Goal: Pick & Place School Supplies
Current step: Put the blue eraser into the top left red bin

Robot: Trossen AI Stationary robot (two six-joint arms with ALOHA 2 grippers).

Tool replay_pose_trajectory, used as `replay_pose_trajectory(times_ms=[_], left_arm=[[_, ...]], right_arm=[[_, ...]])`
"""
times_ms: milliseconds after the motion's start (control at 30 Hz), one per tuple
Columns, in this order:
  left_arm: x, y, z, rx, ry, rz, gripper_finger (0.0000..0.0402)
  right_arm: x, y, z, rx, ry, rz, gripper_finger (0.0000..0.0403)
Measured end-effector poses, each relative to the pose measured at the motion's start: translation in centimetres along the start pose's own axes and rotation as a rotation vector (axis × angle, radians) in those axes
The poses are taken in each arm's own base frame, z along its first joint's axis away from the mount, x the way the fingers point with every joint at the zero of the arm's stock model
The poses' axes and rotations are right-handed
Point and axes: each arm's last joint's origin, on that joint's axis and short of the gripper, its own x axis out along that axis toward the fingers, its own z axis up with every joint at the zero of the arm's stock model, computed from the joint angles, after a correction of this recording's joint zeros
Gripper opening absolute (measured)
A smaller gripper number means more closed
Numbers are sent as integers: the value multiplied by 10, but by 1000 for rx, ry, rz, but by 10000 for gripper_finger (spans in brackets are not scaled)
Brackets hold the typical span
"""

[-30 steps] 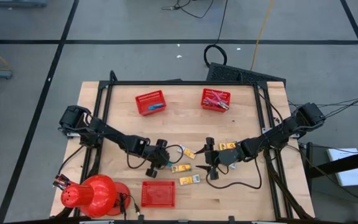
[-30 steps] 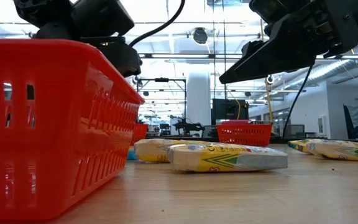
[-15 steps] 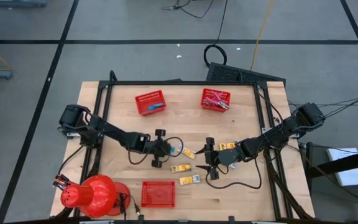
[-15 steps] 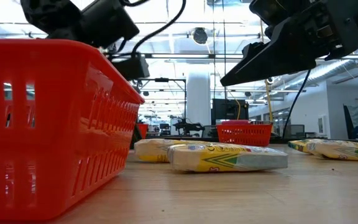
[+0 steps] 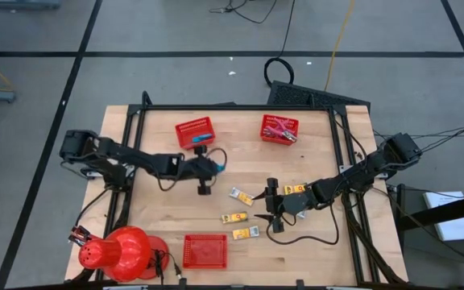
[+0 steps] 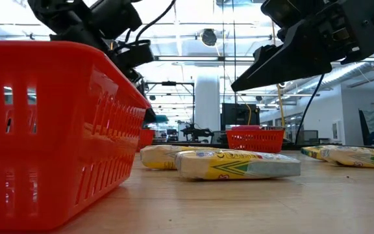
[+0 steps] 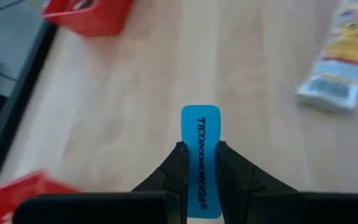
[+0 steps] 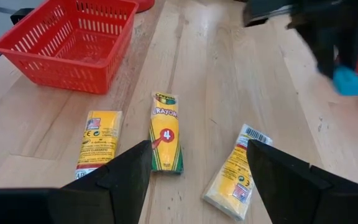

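My left gripper [image 5: 213, 164] hangs over the table just near-side of the far-left red basket [image 5: 195, 133], shut on a light-blue block [image 7: 201, 140]; that block also shows in the right wrist view [image 8: 349, 81]. Another blue item lies in that basket. My right gripper [image 5: 263, 208] hovers open at mid-table, its fingers [image 8: 124, 171] spread above the yellow packets. Three packets [image 8: 165, 140] [image 8: 98, 144] [image 8: 235, 180] lie flat on the wood; a further one [image 5: 295, 189] lies beside the right arm. Red-handled tools fill the far-right basket [image 5: 279, 127]. My left gripper pinches the light-blue block between its two fingers [image 7: 178, 163], one on each long side. The printed face [image 7: 201, 134] is turned toward the wrist camera, and the block's free end juts out past the fingertips. The block is lifted clear of the table.
An open red basket [image 5: 205, 250] stands at the near edge, filling the left of the low view [image 6: 57, 130]. A big red dome-shaped object [image 5: 121, 252] sits at the near-left corner. Cables trail over the wood near the right arm. Bare wood lies between the two far baskets.
My left gripper has risen from beside the packets and travelled toward the far edge, toward the far-left basket, carrying the blue block clear of the table. The right gripper has stayed where it was, open.
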Motion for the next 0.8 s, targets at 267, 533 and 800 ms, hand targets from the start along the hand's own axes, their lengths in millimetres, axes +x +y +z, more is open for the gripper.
replay_pose_trajectory(times_ms=[267, 533, 800], left_arm=[[-15, 47, -21, -97, -13, 137, 50], [-19, 89, -49, -216, -8, 241, 49], [-19, 116, -63, -261, 26, 320, 49]], right_arm=[[-1, 4, 0, -7, -5, 12, 254], [-1, 4, 1, -11, -12, 13, 254], [-1, 4, 1, -11, -12, 12, 254]])
